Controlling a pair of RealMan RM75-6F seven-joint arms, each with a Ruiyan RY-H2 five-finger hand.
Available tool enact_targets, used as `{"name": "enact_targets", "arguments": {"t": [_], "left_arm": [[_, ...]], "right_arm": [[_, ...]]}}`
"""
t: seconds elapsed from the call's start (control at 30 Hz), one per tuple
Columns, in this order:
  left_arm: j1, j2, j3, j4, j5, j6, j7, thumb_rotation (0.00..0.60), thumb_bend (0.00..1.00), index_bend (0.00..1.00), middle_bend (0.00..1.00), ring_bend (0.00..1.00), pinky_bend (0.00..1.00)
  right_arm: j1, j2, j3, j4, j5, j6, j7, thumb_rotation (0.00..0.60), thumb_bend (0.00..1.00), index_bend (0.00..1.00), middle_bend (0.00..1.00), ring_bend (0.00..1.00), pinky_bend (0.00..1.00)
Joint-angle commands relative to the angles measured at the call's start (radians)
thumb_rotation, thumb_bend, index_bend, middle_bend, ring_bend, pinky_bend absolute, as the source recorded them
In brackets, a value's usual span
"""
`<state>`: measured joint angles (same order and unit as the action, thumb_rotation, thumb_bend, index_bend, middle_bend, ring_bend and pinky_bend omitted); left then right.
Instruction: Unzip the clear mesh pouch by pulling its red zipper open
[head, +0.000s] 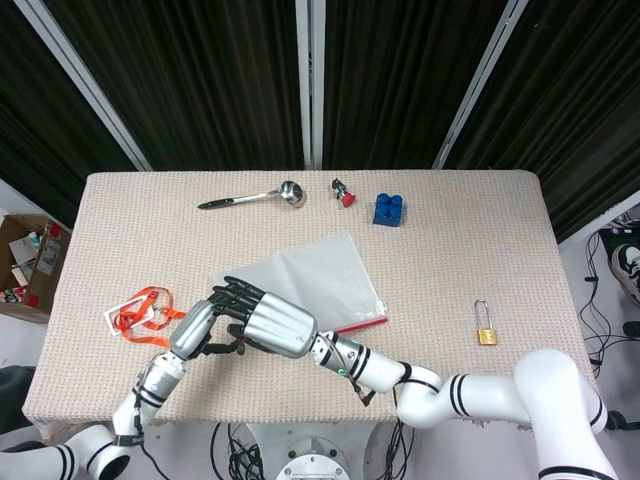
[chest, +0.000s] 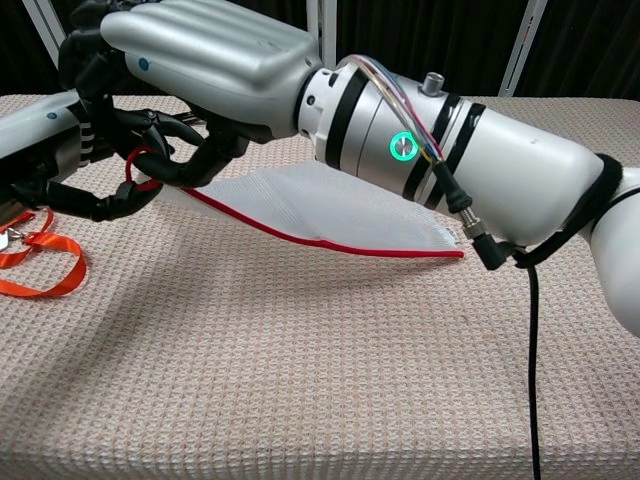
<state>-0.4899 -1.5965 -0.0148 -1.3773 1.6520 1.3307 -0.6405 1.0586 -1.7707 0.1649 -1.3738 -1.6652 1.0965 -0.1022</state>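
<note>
So both hands are bunched up at the near-left corner of the clear mesh pouch (head: 305, 275), which lies flat in the middle of the table (head: 460, 250) with its red zipper (chest: 330, 243) running along the near edge. In the chest view that left corner is lifted a bit off the cloth.

The right hand (head: 268, 318) reaches across from the right, fingers curled down over the corner. The red pull loop (chest: 140, 168) sits right among its dark fingertips, but honestly I can't tell whether it's pinching the loop or just crowding it. The left hand (head: 198, 327) comes in from the left, touching the right one, its fingers curled under and around the same corner; whether it has real hold of the pouch is hard to make out too.

Other stuff: an orange lanyard (head: 140, 312) just left of the hands, a ladle (head: 250, 196), a small red thing (head: 343, 192), a blue block (head: 388, 208) along the far side, and a brass padlock (head: 485, 324) off to the right.
</note>
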Motion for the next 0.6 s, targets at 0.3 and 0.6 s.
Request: {"name": "enact_targets", "arguments": {"t": [0.3, 0.6], "left_arm": [[0.022, -0.036, -0.004, 0.034, -0.009, 0.053, -0.12, 0.6, 0.45, 0.69, 0.26, 0.12, 0.16], [0.031, -0.054, -0.009, 0.041, -0.012, 0.083, -0.249, 0.6, 0.46, 0.69, 0.27, 0.12, 0.16]], "right_arm": [[-0.022, -0.013, -0.025, 0.051, -0.041, 0.047, 0.019, 0.6, 0.5, 0.85, 0.19, 0.0, 0.0], [-0.03, -0.011, -0.026, 0.065, -0.058, 0.07, 0.027, 0.6, 0.5, 0.85, 0.19, 0.0, 0.0]]}}
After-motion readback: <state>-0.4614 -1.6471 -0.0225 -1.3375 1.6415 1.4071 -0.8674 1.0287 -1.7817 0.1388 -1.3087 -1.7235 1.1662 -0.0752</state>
